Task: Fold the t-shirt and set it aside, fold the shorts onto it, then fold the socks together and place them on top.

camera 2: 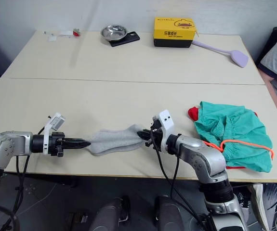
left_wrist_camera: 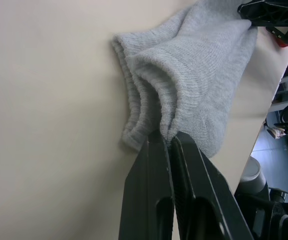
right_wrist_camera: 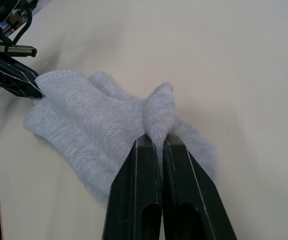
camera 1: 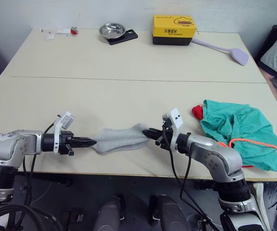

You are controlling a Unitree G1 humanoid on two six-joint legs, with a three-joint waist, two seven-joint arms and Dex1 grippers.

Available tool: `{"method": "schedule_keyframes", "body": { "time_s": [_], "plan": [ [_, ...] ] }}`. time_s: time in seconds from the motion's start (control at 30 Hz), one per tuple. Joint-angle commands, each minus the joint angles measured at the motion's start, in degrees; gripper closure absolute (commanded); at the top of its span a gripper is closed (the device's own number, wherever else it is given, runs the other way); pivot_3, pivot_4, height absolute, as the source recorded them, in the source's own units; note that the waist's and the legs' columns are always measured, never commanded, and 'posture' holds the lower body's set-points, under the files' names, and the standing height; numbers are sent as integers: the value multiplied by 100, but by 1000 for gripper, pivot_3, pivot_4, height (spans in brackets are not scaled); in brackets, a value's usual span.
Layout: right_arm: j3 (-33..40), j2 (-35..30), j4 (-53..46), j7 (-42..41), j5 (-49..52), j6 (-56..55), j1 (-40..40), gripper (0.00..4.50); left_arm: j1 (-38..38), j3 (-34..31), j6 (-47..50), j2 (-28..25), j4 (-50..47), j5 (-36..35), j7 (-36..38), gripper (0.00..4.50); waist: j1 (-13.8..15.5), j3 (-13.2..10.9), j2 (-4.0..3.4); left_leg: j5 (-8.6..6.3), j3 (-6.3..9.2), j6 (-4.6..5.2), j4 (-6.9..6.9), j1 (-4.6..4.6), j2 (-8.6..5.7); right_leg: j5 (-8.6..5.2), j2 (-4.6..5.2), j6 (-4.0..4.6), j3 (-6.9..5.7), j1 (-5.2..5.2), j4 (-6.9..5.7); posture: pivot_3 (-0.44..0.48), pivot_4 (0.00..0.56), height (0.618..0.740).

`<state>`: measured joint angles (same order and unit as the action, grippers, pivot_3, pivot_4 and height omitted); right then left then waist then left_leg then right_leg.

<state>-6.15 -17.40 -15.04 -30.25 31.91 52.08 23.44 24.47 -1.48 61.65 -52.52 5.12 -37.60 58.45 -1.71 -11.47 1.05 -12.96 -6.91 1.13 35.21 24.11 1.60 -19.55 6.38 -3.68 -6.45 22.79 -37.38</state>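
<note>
Left gripper (camera 1: 91, 142): fingers pinched together on the cuff end of the socks (camera 1: 120, 138), ribbed openings bunched between the tips in the left wrist view. Right gripper (camera 1: 150, 133): likewise clamped, a fold of grey knit caught between its closed fingers at the opposite end. Both arms lie low and level over the near edge of the table (camera 1: 128, 62), tips pointing toward each other, the grey bundle stretched flat on the surface between them.

The socks look stacked, one on the other; two cuff rims are visible in the left wrist view.

Outward to the right: the shorts (camera 1: 239, 132), teal-green, rumpled rather than neatly folded, orange drawstring (camera 1: 254, 143) looping over the near side. A bit of the red t-shirt (camera 1: 197, 112) pokes out from under the shorts at their left edge; more red shows as a thin strip beneath the near hem. So the pile is in place, well apart from the socks.

Far side of the table: yellow box (camera 1: 174, 29), steel bowl (camera 1: 112, 31) on a dark phone (camera 1: 124, 37), lilac spatula (camera 1: 225, 49).

Judgement: last step in hand, socks being folded together. Next calls for bringing one end over the other, then carrying the bundle right and setting it on the shorts without dragging the pile.
</note>
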Motion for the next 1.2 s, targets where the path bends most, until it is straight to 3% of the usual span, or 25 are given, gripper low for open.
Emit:
{"method": "schedule_keyframes", "body": {
  "time_s": [0.03,0.2,0.3,0.43,0.53,0.63,0.7,0.8,0.9,0.97,1.03,1.07,1.2],
  "plan": [
    [-24,20,9,-99,-18,-162,60,4500,-37,-191,-127,-64,-46,44,51,4449,3,0,1,0,0,0,0,0,0,0,0,0,0,0,0,0,150,740],
    [-91,-5,195,-221,-70,-230,52,4500,-110,-190,-287,25,-40,93,-6,4449,-1,1,1,0,0,0,1,0,-1,0,0,0,0,0,-3,0,150,740],
    [-227,-239,231,-405,-260,-388,0,3763,-253,-164,-303,-50,-197,83,65,3754,-5,1,2,1,0,0,2,0,-1,0,0,0,0,0,-3,0,150,740],
    [-14,-422,208,-546,-319,-753,-31,2369,-445,-402,-558,-83,-231,155,-58,2468,3,1,2,1,-1,1,3,0,0,0,0,0,0,0,-3,0,150,740],
    [277,-685,194,-1020,-258,-1364,-95,1368,-756,-909,-1494,-8,-409,223,73,1534,2,1,2,1,0,1,4,-2,0,0,1,0,0,0,-4,0,150,740],
    [505,-915,96,-1782,67,-1759,-146,1368,-927,-1496,-1998,187,-739,-131,348,1534,12,1,3,0,0,3,4,0,0,0,1,0,-1,-1,-1,0,150,740],
    [481,-962,59,-2118,115,-2015,-120,1819,-934,-1535,-2189,274,-921,-168,441,1487,14,2,4,-1,0,3,4,0,0,0,1,0,-2,-2,0,0,150,740],
    [-110,-900,199,-2275,-517,-2619,43,2714,-801,-1211,-2807,632,-1217,115,348,2098,15,2,4,-1,0,4,5,-8,-1,0,1,0,-3,-10,-4,0,150,740],
    [-468,-741,378,-2248,-885,-2936,132,3836,-700,-959,-3272,962,-1285,435,128,3079,9,3,7,1,-1,3,12,-11,0,1,0,0,-3,-12,-11,0,150,740],
    [-849,-409,776,-1893,-1469,-3385,255,4496,-685,-423,-3739,1304,-1187,1004,-130,3721,7,4,8,2,-1,2,14,-11,0,2,-1,0,-3,-11,-12,0,150,740],
    [-1128,-191,1089,-1662,-1910,-3651,323,4500,-714,-15,-4075,1490,-1053,1500,-321,4366,7,5,10,2,-4,3,18,-12,-1,2,-1,0,-2,-12,-16,0,150,740],
    [-1258,-166,1258,-1624,-2118,-3790,298,4500,-763,120,-4256,1576,-891,1759,-477,4486,12,5,10,2,-5,3,24,-10,-1,2,-1,0,-2,-11,-18,0,150,740],
    [-1455,-149,1739,-1450,-2629,-4166,192,4500,-912,202,-4870,2031,-240,2171,-989,4486,15,5,11,-2,-2,9,42,0,0,2,-1,0,-5,-11,-19,0,150,740]
  ]
}}
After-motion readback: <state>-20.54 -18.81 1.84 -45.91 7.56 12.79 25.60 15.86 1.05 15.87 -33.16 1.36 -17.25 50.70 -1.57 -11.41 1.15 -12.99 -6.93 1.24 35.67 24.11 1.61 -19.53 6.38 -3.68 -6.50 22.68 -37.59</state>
